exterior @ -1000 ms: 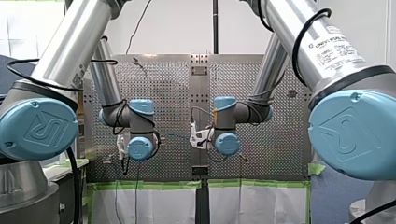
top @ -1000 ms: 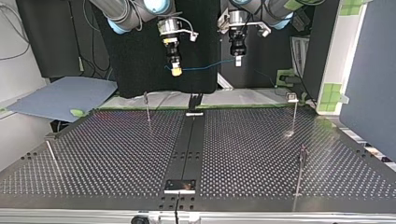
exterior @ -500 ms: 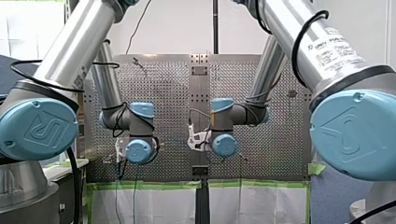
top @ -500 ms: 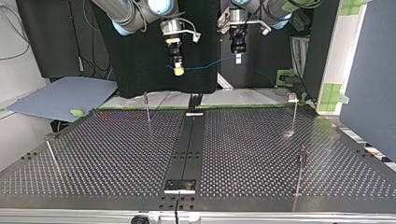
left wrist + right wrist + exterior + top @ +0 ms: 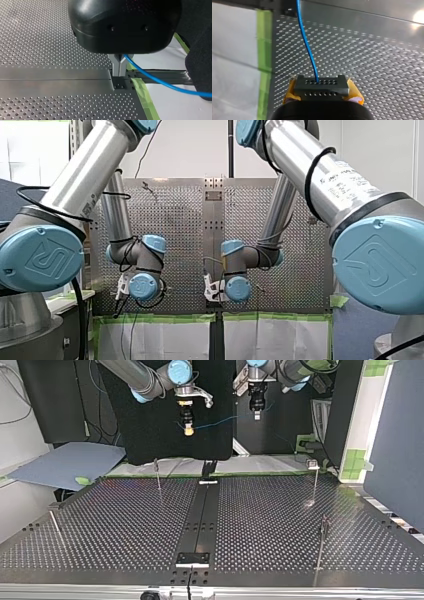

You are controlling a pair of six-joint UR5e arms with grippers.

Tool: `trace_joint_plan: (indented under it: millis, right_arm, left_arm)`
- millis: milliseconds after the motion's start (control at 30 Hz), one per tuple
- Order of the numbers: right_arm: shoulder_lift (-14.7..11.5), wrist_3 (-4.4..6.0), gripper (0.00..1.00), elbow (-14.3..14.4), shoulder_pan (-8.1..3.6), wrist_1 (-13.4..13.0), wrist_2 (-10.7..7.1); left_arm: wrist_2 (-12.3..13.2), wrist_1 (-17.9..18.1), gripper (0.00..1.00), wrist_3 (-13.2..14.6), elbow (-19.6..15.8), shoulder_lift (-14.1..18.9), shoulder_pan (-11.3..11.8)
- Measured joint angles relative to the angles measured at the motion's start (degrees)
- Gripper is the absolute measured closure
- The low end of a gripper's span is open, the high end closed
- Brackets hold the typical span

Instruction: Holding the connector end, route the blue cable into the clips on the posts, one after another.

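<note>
A thin blue cable (image 5: 220,421) hangs stretched in the air between my two grippers, beyond the table's far edge in the top view. My right gripper (image 5: 188,431), at that view's left, is shut with its yellow pads (image 5: 354,92) on the black connector (image 5: 321,88); the cable (image 5: 307,45) runs out ahead of it. My left gripper (image 5: 256,415), at the top view's right, has its metal fingers (image 5: 119,67) shut on the cable (image 5: 160,83), which trails off to one side. Thin posts (image 5: 157,474) (image 5: 315,480) (image 5: 322,544) stand on the perforated table (image 5: 125,525).
Another short post (image 5: 54,522) leans at the top view's left. A black rail (image 5: 200,515) runs down the table's middle. Green tape (image 5: 142,92) lines the table's edge. A blue-grey sheet (image 5: 65,462) lies beyond the far left corner.
Both grippers have moved down with the cable still stretched between them. In the front view both wrists have sunk lower.
</note>
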Motion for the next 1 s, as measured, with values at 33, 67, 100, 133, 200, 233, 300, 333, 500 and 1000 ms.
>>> trace_joint_plan:
  millis: [33, 67, 100, 133, 200, 233, 300, 333, 500, 1000]
  right_arm:
    - [0.08, 0.0, 1.0, 0.0, 0.0, 0.71, 0.03]
    - [0.12, 0.0, 1.0, -0.01, 0.0, 1.23, 0.04]
    - [0.15, 0.0, 1.0, -0.01, 0.0, 1.75, 0.05]
    - [0.17, 0.0, 1.0, -0.02, 0.0, 2.48, 0.06]
    - [0.13, -0.06, 1.0, -0.09, 0.07, 3.23, 0.01]
    - [-0.07, -0.2, 1.0, -0.3, 0.22, 3.42, -0.18]
    - [-0.64, -0.14, 1.0, -0.87, 0.58, 3.54, -0.77]
    - [-1.2, 0.17, 1.0, -1.28, 1.0, 3.52, -1.28]
    - [-3.76, 2.39, 1.0, -2.1, 2.56, 2.84, -3.15]
    - [-11.43, 4.7, 1.0, -3.14, 2.91, 6.72, -9.74]
  left_arm:
    - [0.0, -0.08, 1.0, 0.0, 0.0, 0.0, 0.0]
    - [0.0, -0.14, 1.0, 0.01, 0.0, -0.01, 0.0]
    - [0.0, -0.17, 1.0, 0.01, 0.0, -0.01, 0.0]
    - [0.03, -0.22, 1.0, 0.03, 0.0, 0.01, 0.0]
    - [0.41, -0.61, 1.0, -0.01, 0.09, 0.38, 0.0]
    - [0.66, -0.87, 1.0, -0.09, 0.21, 0.63, 0.0]
    - [1.45, -1.71, 1.0, -0.36, 0.47, 1.44, 0.0]
    - [1.84, -2.08, 1.0, -0.47, 0.54, 1.82, 0.0]
    - [4.05, -4.39, 1.0, -2.04, 0.68, 4.15, 0.0]
    - [5.08, -11.9, 1.0, -9.36, 0.78, 11.66, 0.04]
